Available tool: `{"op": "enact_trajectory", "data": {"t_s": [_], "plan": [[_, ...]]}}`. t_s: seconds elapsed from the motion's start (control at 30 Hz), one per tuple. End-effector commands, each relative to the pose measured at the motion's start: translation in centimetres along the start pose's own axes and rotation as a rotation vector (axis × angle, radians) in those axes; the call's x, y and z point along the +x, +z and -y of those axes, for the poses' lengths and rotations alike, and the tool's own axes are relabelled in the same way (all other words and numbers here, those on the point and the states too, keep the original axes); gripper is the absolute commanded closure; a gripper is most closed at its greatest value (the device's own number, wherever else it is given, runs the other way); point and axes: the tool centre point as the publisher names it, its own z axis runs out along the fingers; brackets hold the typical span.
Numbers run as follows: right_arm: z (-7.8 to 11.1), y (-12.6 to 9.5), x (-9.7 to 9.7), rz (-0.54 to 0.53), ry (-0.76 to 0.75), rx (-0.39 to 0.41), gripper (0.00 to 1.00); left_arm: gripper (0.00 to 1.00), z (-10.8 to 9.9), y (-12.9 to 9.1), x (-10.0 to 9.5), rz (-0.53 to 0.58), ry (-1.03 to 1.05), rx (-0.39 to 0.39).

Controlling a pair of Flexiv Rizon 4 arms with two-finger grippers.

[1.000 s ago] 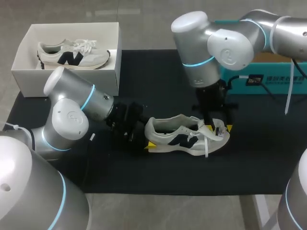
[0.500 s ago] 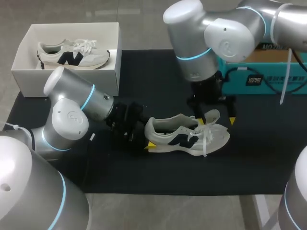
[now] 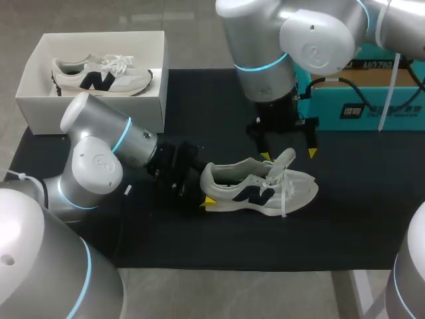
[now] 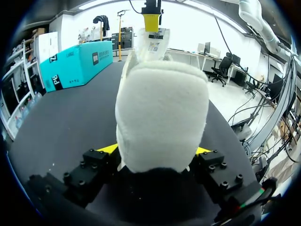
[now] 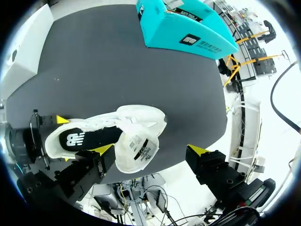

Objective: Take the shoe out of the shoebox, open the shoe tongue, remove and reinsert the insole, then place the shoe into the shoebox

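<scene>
The shoe (image 3: 255,189) is out of its box. It lies on its sole near the middle of the black surface (image 3: 199,106), with the toe toward the robot's right and the heel toward its left.

The left arm (image 3: 99,159) comes in low over the surface, and the left jaws are clamped on the heel. In the left wrist view the padded heel (image 4: 162,117) fills the space between them, with a yellow fingertip (image 4: 108,148) pressed against each side.

The right arm (image 3: 265,60) hangs over the front of the shoe. The right jaws are spread wide and grip nothing. Their yellow fingertips (image 3: 264,156) sit well above the surface, one near the tongue and the other out beyond the shoe.

The tongue (image 3: 282,161) is pulled up and forward and stands clear of the opening. From the right wrist view it (image 5: 136,148) lies between the open fingers, close to one of them — I can't tell whether it touches that finger. In the same view the mouth of the shoe (image 5: 103,132) is open, and the dark insole (image 5: 89,139) lies flat inside with a pale mark on it.

The white shoebox (image 3: 86,116) sits at the far left corner of the surface, well apart from the held shoe. A second matching shoe (image 3: 99,76) lies inside it on its sole. A teal box (image 3: 372,100) stands at the far right side of the surface, behind the right arm.
</scene>
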Motion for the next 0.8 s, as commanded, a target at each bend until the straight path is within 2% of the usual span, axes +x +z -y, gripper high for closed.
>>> {"op": "enact_trajectory", "data": {"t_s": [0.03,0.07,0.1,0.17,0.2,0.5,0.6,0.8], "plan": [[0.8,-2.0,0.5,-0.104,-0.448,-0.061,0.0,1.0,-0.3,0.1,-0.1,-0.002,0.0,-0.003],[0.9,-2.3,0.8,-0.109,-0.524,-0.069,0.0,1.0,-0.3,0.1,-0.1,-0.002,0.0,-0.003],[1.1,-2.6,1.1,-0.158,-0.671,-0.078,0.0,1.0,-0.3,0.1,-0.1,-0.002,0.0,-0.003],[1.5,-3.1,1.3,-0.199,-0.798,-0.109,0.0,1.0,-0.3,0.1,-0.1,-0.002,0.0,-0.003],[1.8,-3.5,1.7,-0.214,-0.917,-0.134,0.0,1.0,-0.3,0.1,-0.1,-0.002,0.0,-0.003],[3.9,-4.4,4.0,-0.155,-1.372,-0.21,0.0,1.0,-0.3,0.1,-0.1,-0.002,0.0,-0.003],[4.5,-4.3,4.6,-0.109,-1.457,-0.208,0.0,1.0,-0.3,0.1,-0.1,-0.002,0.0,-0.003],[5.0,-4.4,4.7,-0.095,-1.502,-0.219,0.0,1.0,-0.3,0.1,-0.1,-0.002,0.0,-0.003]]}}
